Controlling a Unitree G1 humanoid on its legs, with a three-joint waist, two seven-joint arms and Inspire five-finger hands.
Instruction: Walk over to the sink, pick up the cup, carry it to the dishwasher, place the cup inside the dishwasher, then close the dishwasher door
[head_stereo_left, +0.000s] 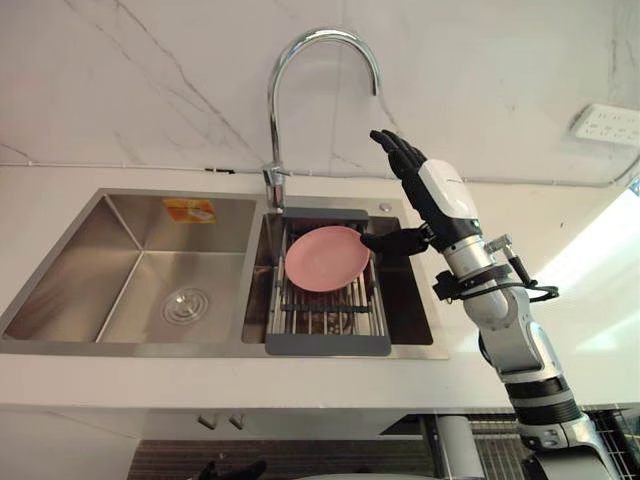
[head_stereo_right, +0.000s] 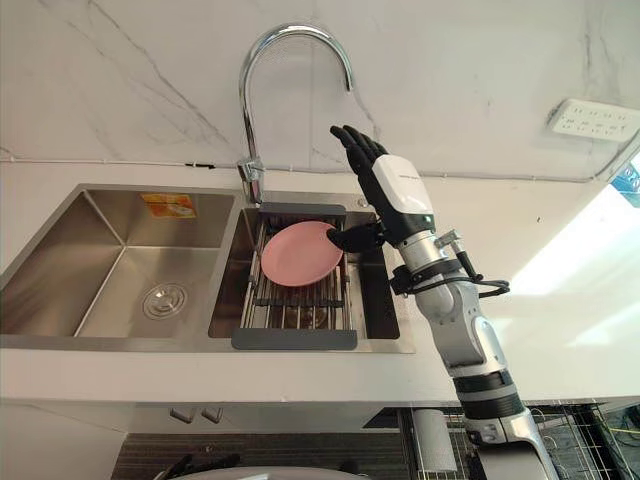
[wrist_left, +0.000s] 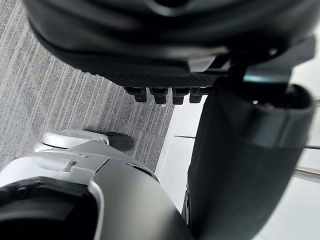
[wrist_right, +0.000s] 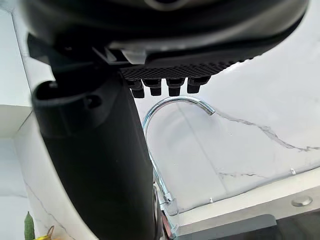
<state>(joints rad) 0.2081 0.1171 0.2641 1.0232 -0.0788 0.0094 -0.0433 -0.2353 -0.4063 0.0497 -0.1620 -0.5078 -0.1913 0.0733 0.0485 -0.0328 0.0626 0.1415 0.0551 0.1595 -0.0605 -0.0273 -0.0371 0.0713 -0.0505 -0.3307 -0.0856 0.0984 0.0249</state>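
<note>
Down low, left hand (wrist_left: 170, 75) hangs over grey ribbed floor (wrist_left: 60, 100) beside a white cabinet front, fingers straight and relaxed, holding nothing. Next up, white surface (head_stereo_left: 200, 380) with a bare front strip along the steel sink (head_stereo_left: 130, 348). Two basins. Left basin (head_stereo_left: 110, 260): just the round drain (head_stereo_left: 186, 305) in its floor and an orange sticker (head_stereo_left: 189, 210) on the back wall, lots of free room. Right basin (head_stereo_left: 410, 290): slatted rack (head_stereo_left: 327, 343) with grey end bars spans it front to back, pink plate (head_stereo_left: 326, 258) lies tilted on the rack's far half; a dark open gap runs between rack and the basin's right wall. Where the cup is, cannot tell. Right hand (head_stereo_left: 432, 195) is raised over the right basin's far right corner, spread wide, fingers straight and pointing up toward the wall, thumb (head_stereo_left: 395, 241) sticking out toward the plate's right rim, close to it; contact not clear. Nothing held. Surface right of the sink is bare. Behind the divider, chrome faucet (head_stereo_left: 300, 45) arches high, spout ending just above the hand's fingertips. Marble wall (head_stereo_left: 150, 80) at back, white socket strip (head_stereo_left: 607, 124) on it far right.
</note>
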